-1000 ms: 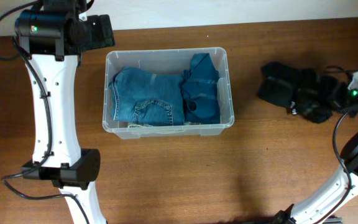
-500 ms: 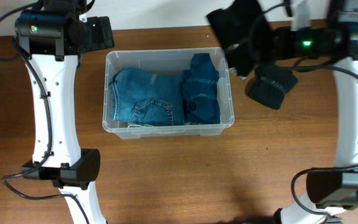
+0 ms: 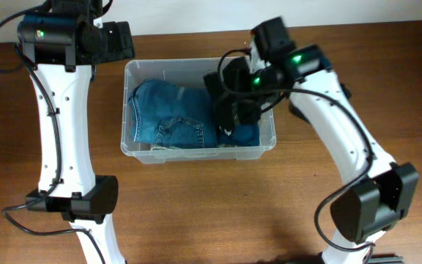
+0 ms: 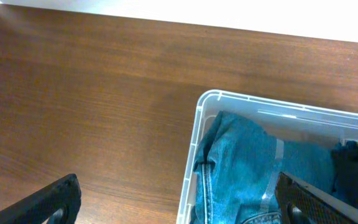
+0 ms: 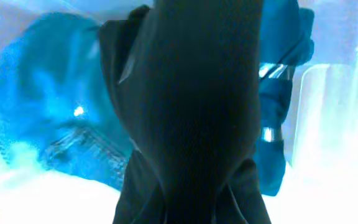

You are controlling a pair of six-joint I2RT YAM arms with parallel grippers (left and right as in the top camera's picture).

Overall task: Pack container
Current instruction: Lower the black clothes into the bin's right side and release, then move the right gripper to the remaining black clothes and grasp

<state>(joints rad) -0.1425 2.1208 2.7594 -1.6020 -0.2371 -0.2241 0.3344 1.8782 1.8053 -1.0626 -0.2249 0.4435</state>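
Overhead, the clear container point(image 3: 196, 61) sits mid-table point(image 3: 196, 205) with folded blue jeans point(image 3: 168, 114) inside. The right hand point(image 3: 237, 84) hangs over its right end, clutching a black garment point(image 3: 229, 106). The left hand point(image 3: 114, 40) hangs beside the far left corner.

Left wrist view: its fingers point(image 4: 58, 198) are spread wide above that corner.

Right wrist view: black cloth fills the frame and hides the fingers, with denim behind.

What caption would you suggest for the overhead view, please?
Right arm holds a black garment over folded denim in the clear container; left arm beside it.
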